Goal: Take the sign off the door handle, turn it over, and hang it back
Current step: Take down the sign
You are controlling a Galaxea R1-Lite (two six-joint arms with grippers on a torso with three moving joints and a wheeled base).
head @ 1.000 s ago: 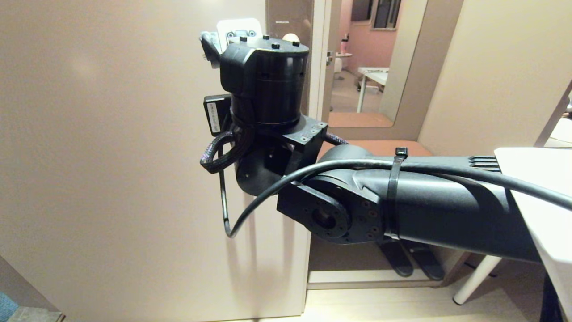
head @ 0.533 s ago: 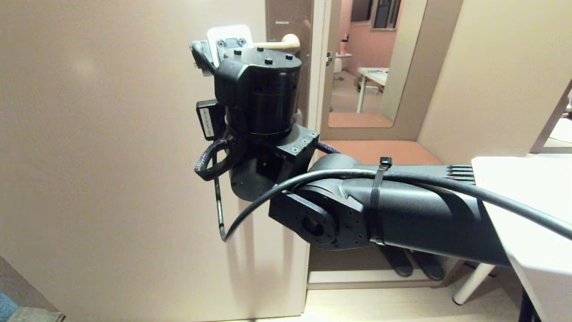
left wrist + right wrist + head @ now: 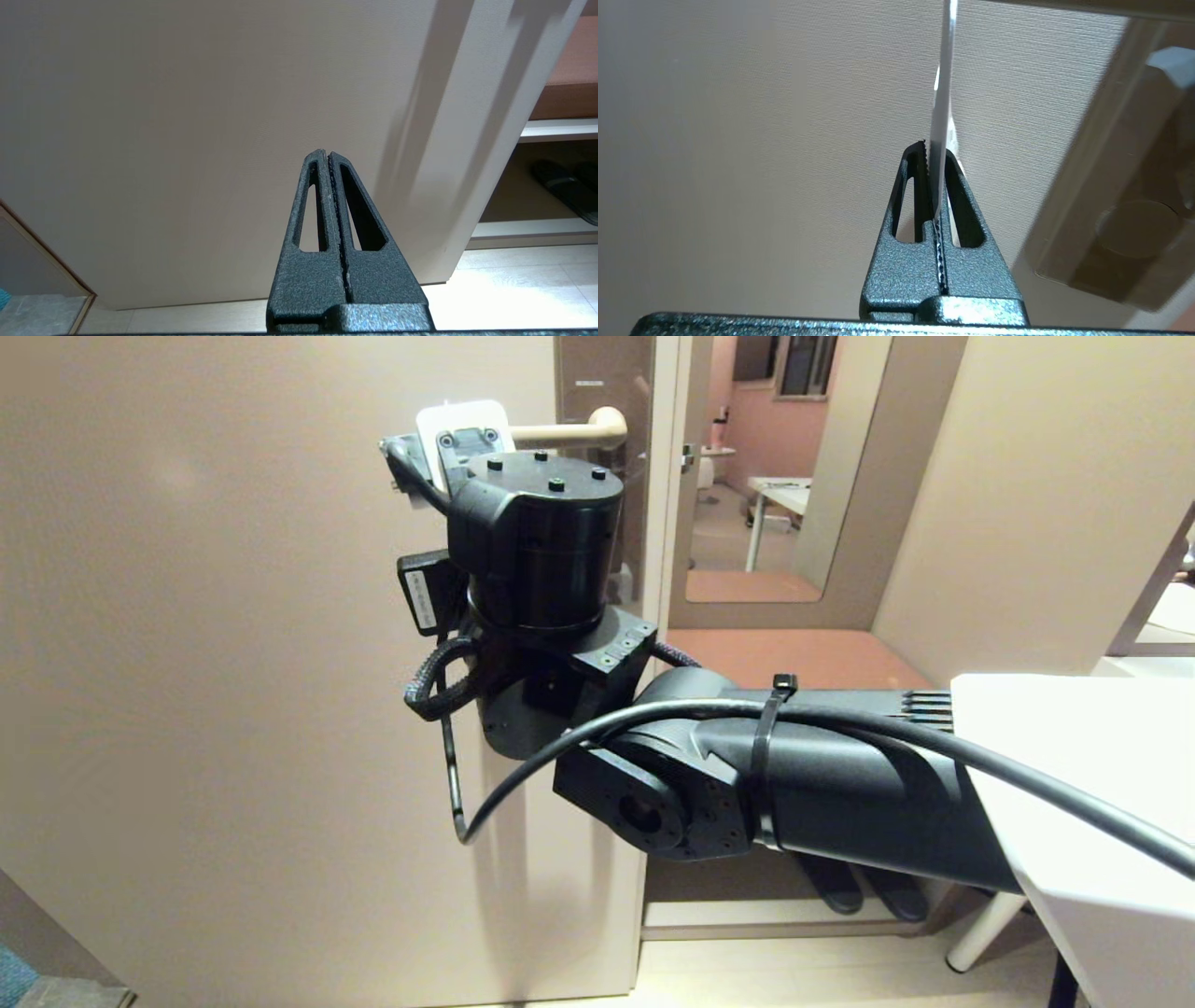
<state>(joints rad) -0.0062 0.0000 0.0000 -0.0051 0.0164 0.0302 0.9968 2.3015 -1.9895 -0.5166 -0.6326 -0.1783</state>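
Note:
The sign [image 3: 942, 116] shows edge-on as a thin white strip, and my right gripper [image 3: 934, 148] is shut on its lower end. It stands upright close to the cream door [image 3: 761, 140], beside the brownish-grey backplate [image 3: 1125, 196]. In the head view my right wrist [image 3: 537, 551] is raised just below the cream door handle [image 3: 560, 431] and hides its own fingers and the sign. The handle carries nothing. My left gripper [image 3: 327, 153] is shut and empty, parked low in front of the door's lower part.
The door's edge [image 3: 653, 616] runs right of the handle, with a mirror beyond it reflecting a room with a white table [image 3: 780, 499]. Dark slippers [image 3: 859, 887] lie on the floor under a low shelf. My right forearm [image 3: 840, 793] crosses the lower right.
My right arm has shifted left and slightly down in the head view, still gripping the sign. The handle's lever, mostly covered a second ago, now shows more. The left arm is still.

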